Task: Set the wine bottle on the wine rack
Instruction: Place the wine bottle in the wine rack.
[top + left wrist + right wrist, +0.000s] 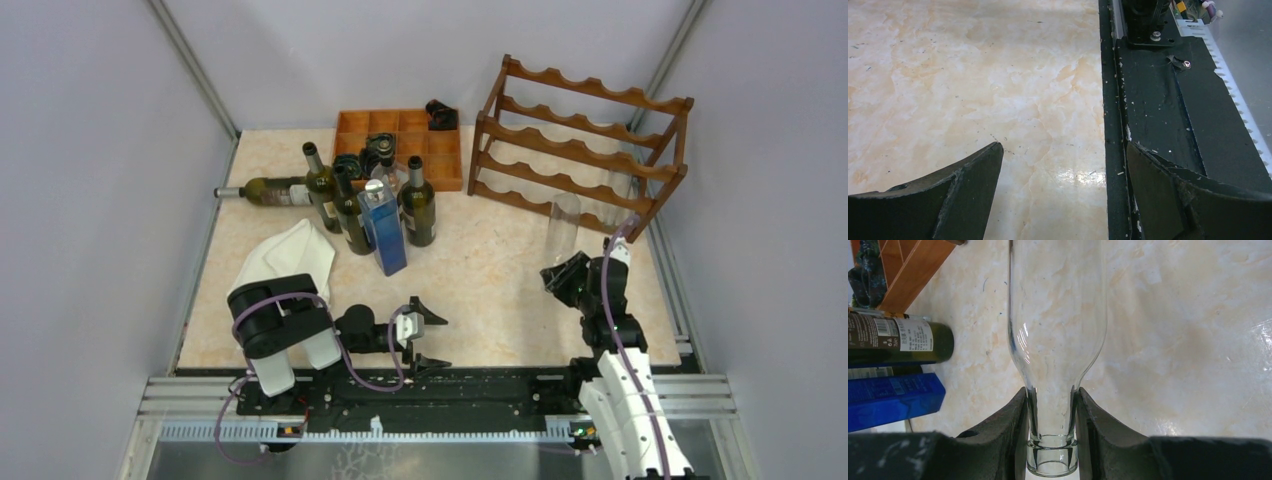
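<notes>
Marble tabletop: right tool clamps the wine bottle, apparently near the wine rack; left tool gapes.

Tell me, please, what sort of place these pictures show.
Most likely a robotics lab test cell, not a real cellar: plain grey panel walls on metal framing, two robot arms bolted to a rail at the table edge, and staged props such as the wine rack and assorted bottles.
</notes>
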{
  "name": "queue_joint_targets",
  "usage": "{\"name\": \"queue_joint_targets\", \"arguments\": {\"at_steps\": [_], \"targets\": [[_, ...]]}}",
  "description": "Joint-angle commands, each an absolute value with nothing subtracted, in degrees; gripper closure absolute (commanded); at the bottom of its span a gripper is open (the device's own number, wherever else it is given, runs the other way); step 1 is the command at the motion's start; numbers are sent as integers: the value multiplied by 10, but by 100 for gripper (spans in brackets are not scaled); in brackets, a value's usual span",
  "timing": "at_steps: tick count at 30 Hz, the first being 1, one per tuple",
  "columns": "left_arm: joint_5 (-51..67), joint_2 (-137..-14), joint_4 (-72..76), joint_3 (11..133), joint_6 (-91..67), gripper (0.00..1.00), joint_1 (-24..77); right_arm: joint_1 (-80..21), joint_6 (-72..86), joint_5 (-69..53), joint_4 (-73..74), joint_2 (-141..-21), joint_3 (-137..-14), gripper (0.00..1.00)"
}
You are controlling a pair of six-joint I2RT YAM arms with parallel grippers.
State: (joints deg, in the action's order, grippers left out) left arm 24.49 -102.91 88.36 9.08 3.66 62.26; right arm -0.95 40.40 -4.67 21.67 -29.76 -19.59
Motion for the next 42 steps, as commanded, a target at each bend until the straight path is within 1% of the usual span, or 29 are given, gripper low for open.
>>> {"name": "queue_joint_targets", "arguments": {"at_steps": [1,11,27,42], "targets": [[255,-1038,1027,96,30,1,623,11,386,-68,118,-305,-224,100],[259,-1043,1026,100,29,1,624,29,364,-66,77,-327,-212,100],[262,-1045,1027,100,27,1,624,48,344,-70,-14,-399,-202,100],[264,-1048,1027,102,26,1,623,48,313,-42,-136,-519,-213,100]]}}
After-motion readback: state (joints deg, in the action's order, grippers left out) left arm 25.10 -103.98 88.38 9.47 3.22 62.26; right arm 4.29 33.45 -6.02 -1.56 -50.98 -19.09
